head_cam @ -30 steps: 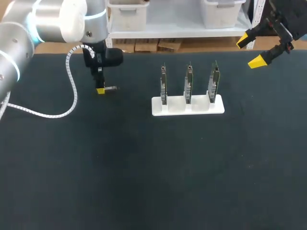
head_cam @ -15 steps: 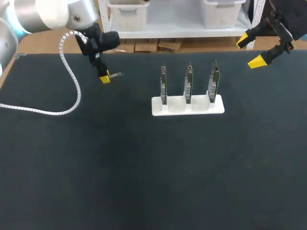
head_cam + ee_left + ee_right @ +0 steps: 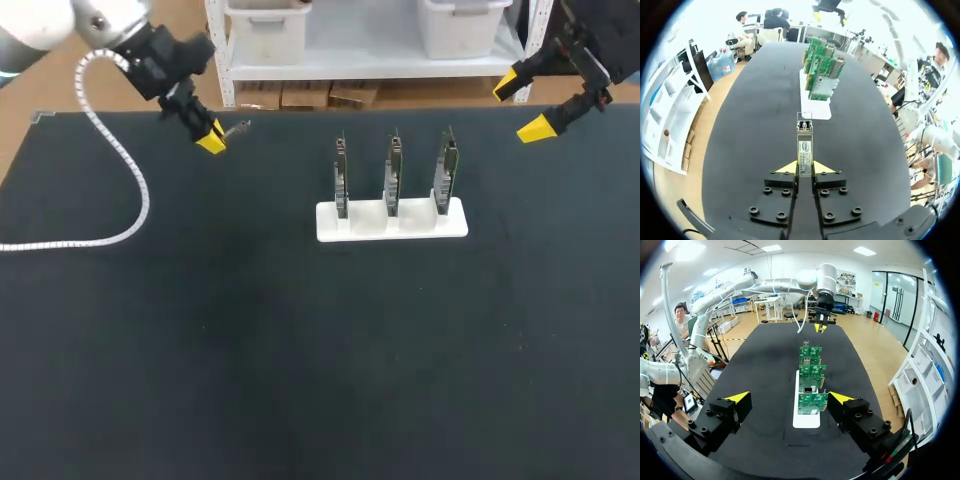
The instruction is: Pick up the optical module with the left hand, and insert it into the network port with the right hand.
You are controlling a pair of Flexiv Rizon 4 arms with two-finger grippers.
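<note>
The black worktop (image 3: 300,350) carries a white stand (image 3: 392,222) with three upright circuit boards (image 3: 394,170) toward its far edge. My right tool (image 3: 520,105) hangs released above the far right corner. Above the far left corner my left tool (image 3: 804,167) is clenched on the optical module (image 3: 804,145) — gripped at its rear, nose free. It looks light and stiff, probably slick metal at this small size — the bare mid-body seems the best hold.

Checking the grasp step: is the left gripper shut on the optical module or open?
Shut: in the left wrist view the left gripper clamps the optical module between both yellow fingertips.
</note>
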